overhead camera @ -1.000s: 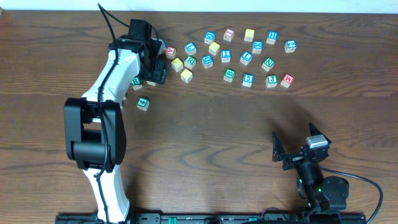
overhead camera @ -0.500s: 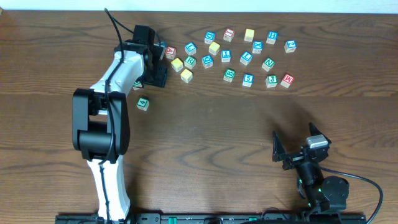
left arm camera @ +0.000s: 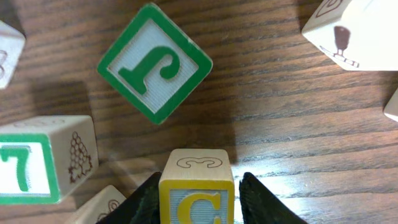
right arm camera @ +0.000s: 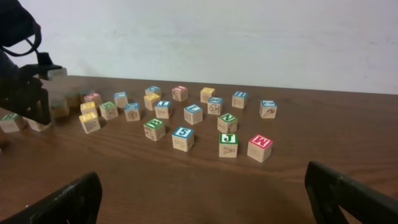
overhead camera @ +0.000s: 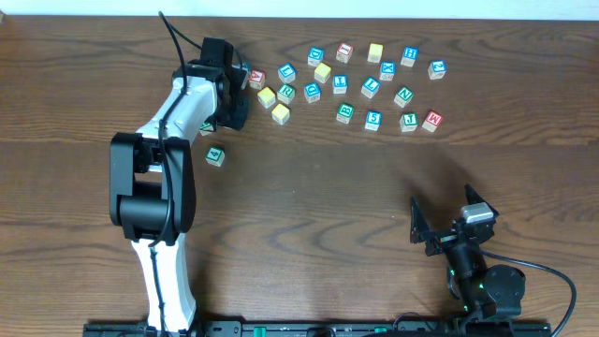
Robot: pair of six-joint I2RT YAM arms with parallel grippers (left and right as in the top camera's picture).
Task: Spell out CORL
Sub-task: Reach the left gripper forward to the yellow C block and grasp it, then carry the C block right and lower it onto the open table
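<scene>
the left pincer [left arm camera: 198,180] has just narrowed from wide onto the c cube [left arm camera: 196,202] between its jaws, gripping corl's first letter.

The bench [left arm camera: 298,124] is dark brown wood with a streaky grain and a low satin sheen. The C cube [left arm camera: 196,186] is pale, smooth bare wood with a pressed outline on top and a painted face. The green-framed cube [left arm camera: 154,62] has a finely ribbed white face. The left gripper [left arm camera: 198,202] has matt black plastic fingers [left arm camera: 267,202]
</scene>
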